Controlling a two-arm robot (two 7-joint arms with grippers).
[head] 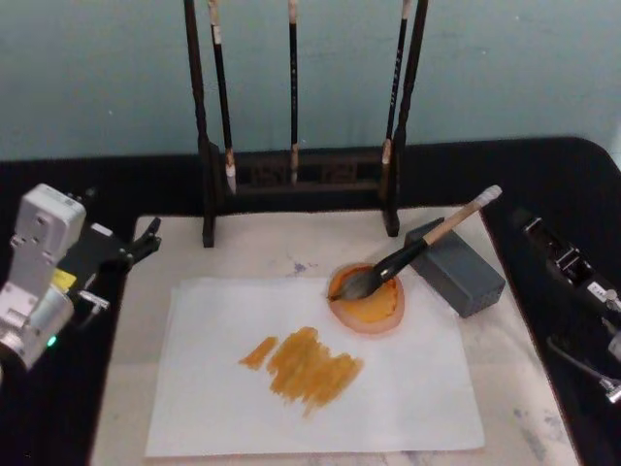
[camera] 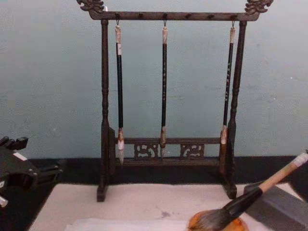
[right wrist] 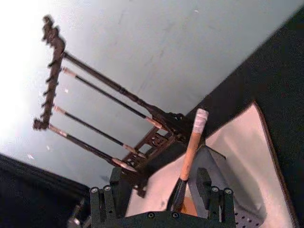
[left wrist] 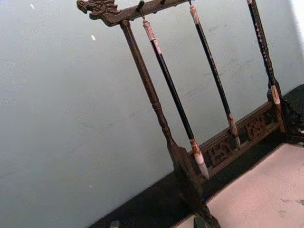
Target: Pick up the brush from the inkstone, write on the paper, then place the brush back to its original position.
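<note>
Two grippers are near the table, and neither one holds a thing. The brush (head: 417, 250) lies with its bushy tip in the inkstone (head: 388, 326). Its handle leans on the grey block (head: 464, 270), pointing up and to the right. The paper (head: 408, 388) lies flat on the cream mat (head: 281, 243), with the inkstone at its far edge and orange strokes (head: 306, 364) on it. So I think the writing is done and the brush is in its place, and all that is left is to get the arm away. The right gripper (right wrist: 160, 180) sits near the pale end of the handle, open wide. In the head view there is a gap between it and the brush. To do this well, it should pull straight away from the handle end and not close. A bump from the side could roll the brush off the block or tip the little dish. The left gripper (head: 144, 241) sits at the left edge of the mat, open too, and has no job here.
</note>
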